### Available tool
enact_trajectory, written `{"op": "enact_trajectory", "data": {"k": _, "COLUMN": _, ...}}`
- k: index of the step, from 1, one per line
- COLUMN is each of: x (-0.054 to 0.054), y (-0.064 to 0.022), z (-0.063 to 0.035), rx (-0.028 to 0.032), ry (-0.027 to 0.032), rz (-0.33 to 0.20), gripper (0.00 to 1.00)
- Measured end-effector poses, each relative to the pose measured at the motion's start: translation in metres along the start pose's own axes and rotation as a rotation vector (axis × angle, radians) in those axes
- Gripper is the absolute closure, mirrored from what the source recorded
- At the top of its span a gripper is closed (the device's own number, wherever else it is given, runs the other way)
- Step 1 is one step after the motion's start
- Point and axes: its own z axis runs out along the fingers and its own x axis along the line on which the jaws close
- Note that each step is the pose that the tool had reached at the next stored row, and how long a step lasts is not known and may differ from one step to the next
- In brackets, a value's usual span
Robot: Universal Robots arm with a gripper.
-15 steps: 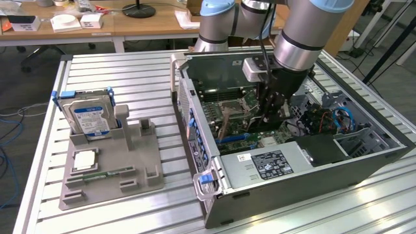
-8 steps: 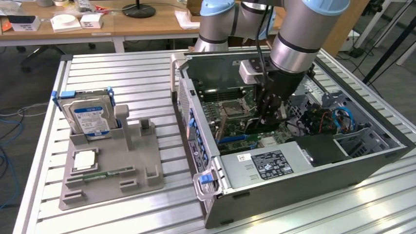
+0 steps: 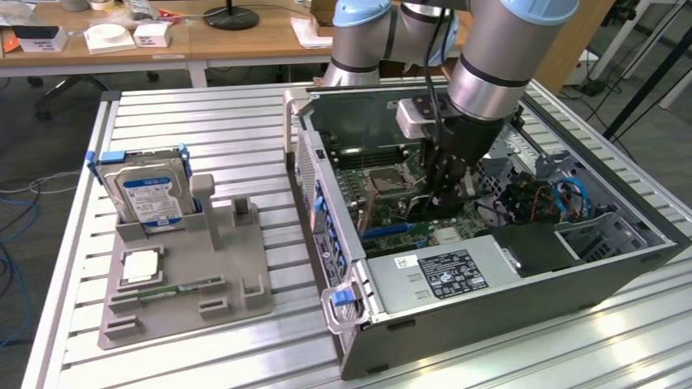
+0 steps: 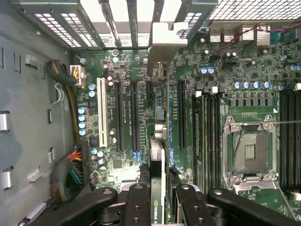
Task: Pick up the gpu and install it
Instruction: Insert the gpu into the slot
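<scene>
The gpu [image 4: 159, 141] is seen edge-on as a thin dark card standing over the motherboard's expansion slots [image 4: 134, 117]. Its silvery end bracket [image 4: 164, 40] reaches the slotted rear wall of the case. My gripper [image 4: 157, 195] is shut on the card's near end, with a black finger [image 4: 136, 202] on each side of it. In the exterior view the gripper [image 3: 446, 203] is lowered deep inside the open computer case [image 3: 357, 320], above the motherboard. Whether the card's connector sits in a slot cannot be told.
A grey fixture tray [image 3: 232, 267] on the exterior view's left holds the hard drive with a blue-white label [image 3: 148, 194], a small chip [image 3: 141, 266] and a green memory stick [image 3: 168, 289]. Inside the case are the power supply [image 3: 449, 275], the CPU socket [image 4: 249, 150] and cable bundles [image 4: 70, 174].
</scene>
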Motion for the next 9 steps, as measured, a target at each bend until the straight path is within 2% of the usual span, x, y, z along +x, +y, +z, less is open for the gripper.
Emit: {"op": "enact_trajectory", "data": {"k": 9, "x": -0.0103, "y": 0.0014, "z": 0.0012, "rx": 0.0001, "ry": 0.001, "rz": 0.0, "gripper": 0.74}}
